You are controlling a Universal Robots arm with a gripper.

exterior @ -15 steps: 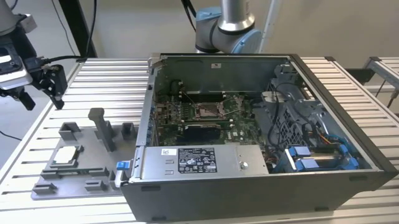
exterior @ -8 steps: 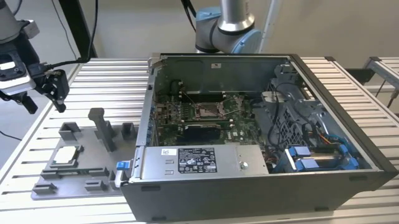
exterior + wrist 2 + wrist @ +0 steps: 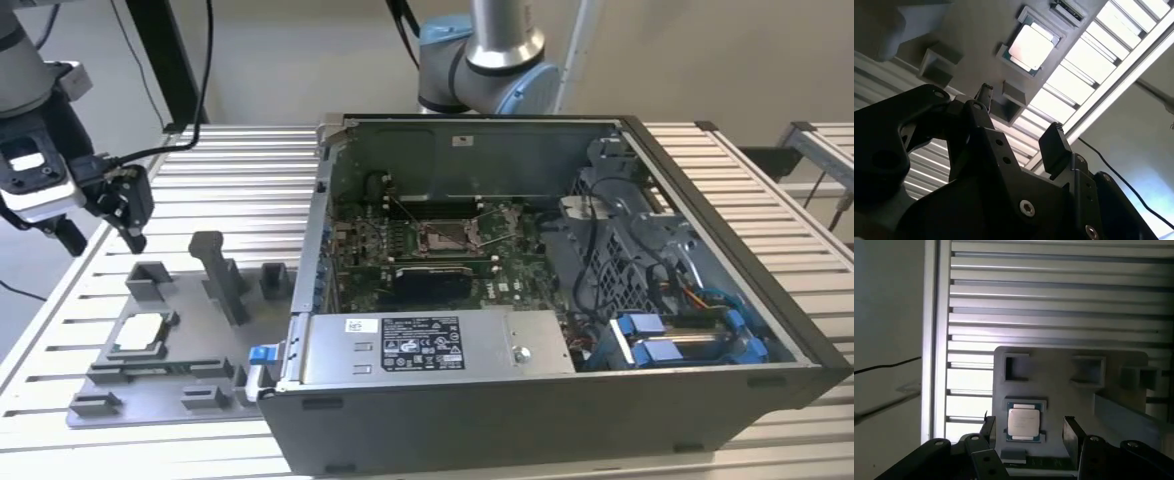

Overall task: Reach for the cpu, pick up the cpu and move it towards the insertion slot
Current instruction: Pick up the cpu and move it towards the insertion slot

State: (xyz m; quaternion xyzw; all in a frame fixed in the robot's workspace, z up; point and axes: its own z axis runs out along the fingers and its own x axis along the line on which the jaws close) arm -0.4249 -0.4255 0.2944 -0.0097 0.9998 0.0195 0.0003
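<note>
The cpu (image 3: pixel 144 333) lies flat, silvery top up, in a square pocket of the grey fixture plate (image 3: pixel 174 375) at the exterior view's left. My gripper (image 3: pixel 107 247) hangs above and behind it, open, with nothing between its fingers. In both wrist views the cpu (image 3: pixel 1025 422) (image 3: pixel 1031 42) lies below the gripper (image 3: pixel 1028 421) (image 3: pixel 1019 120), in line with the gap between the two dark fingertips and well clear of them. The insertion slot (image 3: pixel 447 237), a silver-framed socket with a dark centre, sits on the green board inside the open computer case.
The open computer case (image 3: pixel 561 400) takes up the middle and the exterior view's right of the slatted metal table (image 3: pixel 254 170). Upright grey fixture blocks (image 3: pixel 220 275) stand between the cpu and the case wall. An arm's base (image 3: pixel 487 60) rises behind the case.
</note>
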